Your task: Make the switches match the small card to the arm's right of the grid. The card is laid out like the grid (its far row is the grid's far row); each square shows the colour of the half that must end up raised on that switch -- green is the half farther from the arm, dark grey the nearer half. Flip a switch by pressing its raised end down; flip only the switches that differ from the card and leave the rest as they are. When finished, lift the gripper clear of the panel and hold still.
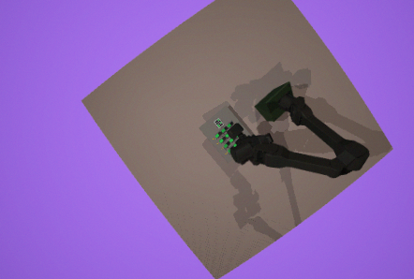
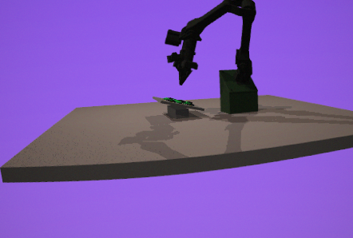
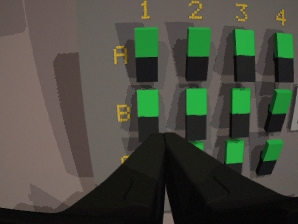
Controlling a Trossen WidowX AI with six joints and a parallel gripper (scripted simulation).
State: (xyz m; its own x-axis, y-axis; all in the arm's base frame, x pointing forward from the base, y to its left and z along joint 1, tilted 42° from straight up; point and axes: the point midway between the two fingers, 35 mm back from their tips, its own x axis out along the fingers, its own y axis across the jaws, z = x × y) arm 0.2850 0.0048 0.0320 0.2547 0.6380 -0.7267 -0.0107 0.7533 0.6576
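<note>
My gripper point(image 2: 180, 84) point(image 3: 162, 143) is shut and empty, its tips above the tilted panel point(image 1: 224, 111) point(image 2: 199, 109) point(image 3: 100, 95) with a gap. In the wrist view the switches have green far halves and dark near halves: A1 point(image 3: 146, 44), A2 point(image 3: 198, 44), A3 point(image 3: 244, 44), A4 point(image 3: 284, 46), B1 point(image 3: 148, 104), B2 point(image 3: 196, 102), B3 point(image 3: 240, 102) and B4 point(image 3: 280, 102). C3 point(image 3: 234, 152) and C4 point(image 3: 272, 151) show lower down; the fingers hide most of C1 and C2. Which halves are raised is hard to tell. The small card point(image 1: 218, 123) is too small to read.
The panel rests on a grey block point(image 2: 177, 111). The arm's dark green base box point(image 1: 269, 109) point(image 2: 243, 101) stands on the brown table point(image 1: 155, 109) point(image 2: 100, 132), to the right of the panel in the exterior view. Arm shadows fall across the table.
</note>
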